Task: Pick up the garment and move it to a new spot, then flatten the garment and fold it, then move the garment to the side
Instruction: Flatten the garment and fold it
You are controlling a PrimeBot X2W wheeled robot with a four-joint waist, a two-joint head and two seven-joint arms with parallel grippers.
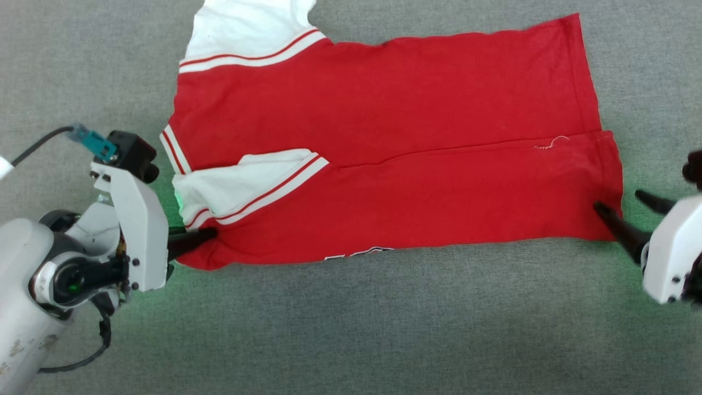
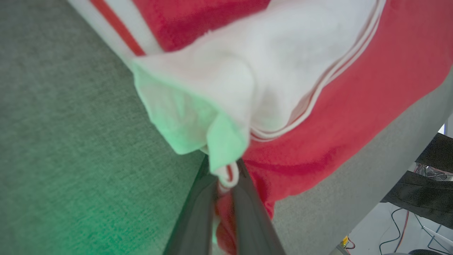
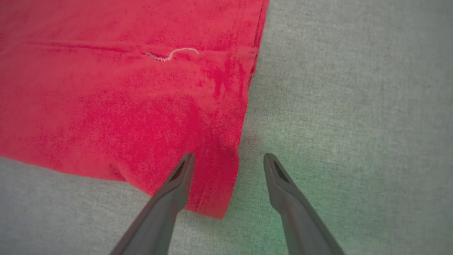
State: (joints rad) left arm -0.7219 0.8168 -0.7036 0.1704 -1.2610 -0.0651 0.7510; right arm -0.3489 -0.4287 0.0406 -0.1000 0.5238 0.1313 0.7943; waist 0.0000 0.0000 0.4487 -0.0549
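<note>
The left gripper [image 1: 211,235] ends in two long, dark grey fingers [image 2: 251,219] that taper to points. Behind them sits a white angular housing [image 1: 140,230] dotted with small dark screws. At its eleven o'clock are a black camera block [image 1: 134,154] and a teal plug [image 1: 94,142] feeding a black cable [image 1: 38,145]. The forearm [image 1: 19,274] is pale grey, rounded and scuffed, with a green light in its dark joint [image 1: 71,282]. The right gripper [image 1: 618,199] matches: a white shell [image 1: 672,252] and dark fingers, each with a small slot [image 3: 177,172] near the tip.
</note>
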